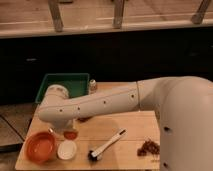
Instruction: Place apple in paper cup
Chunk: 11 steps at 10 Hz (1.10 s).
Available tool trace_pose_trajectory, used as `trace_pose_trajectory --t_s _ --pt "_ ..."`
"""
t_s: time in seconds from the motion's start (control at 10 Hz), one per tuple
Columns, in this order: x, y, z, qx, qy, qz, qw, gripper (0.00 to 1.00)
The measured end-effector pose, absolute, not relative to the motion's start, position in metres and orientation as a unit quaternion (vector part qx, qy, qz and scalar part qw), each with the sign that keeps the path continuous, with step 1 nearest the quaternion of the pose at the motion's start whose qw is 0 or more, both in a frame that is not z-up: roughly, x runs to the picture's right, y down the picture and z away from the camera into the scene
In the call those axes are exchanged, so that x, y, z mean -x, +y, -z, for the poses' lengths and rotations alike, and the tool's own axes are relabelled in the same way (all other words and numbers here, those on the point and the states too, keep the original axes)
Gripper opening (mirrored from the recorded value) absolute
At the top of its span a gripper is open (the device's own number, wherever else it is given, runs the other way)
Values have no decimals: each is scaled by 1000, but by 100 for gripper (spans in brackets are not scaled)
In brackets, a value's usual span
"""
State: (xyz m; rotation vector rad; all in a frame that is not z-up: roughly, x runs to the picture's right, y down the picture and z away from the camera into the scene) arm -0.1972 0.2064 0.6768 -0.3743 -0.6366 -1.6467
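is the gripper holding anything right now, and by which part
It cannot be told for certain. The gripper is hidden under the arm; the apple sits right at it, just above the paper cup, both likely held from the top.

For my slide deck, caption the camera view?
Gripper holds the apple along with the paper cup, beside the orange pan.

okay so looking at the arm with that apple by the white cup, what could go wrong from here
1. The small round red-orange apple sits under the gripper, just above the small white paper cup rather than centred on it. Released here, both might fall and roll off.
2. The apple looks narrower than the cup, so it should fit.
3. The orange round pan lies beside the cup; a nudge could shift either.
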Motion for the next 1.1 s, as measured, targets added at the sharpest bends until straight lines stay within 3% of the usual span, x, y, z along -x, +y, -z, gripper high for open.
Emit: trace_pose_trajectory --t_s 0.3,0.4,1.1 --pt "203 220 -666 159 -289 724 606 8" --pt "204 223 -664 159 -291 725 603 3" --pt "216 199 -660 173 -296 731 590 0"
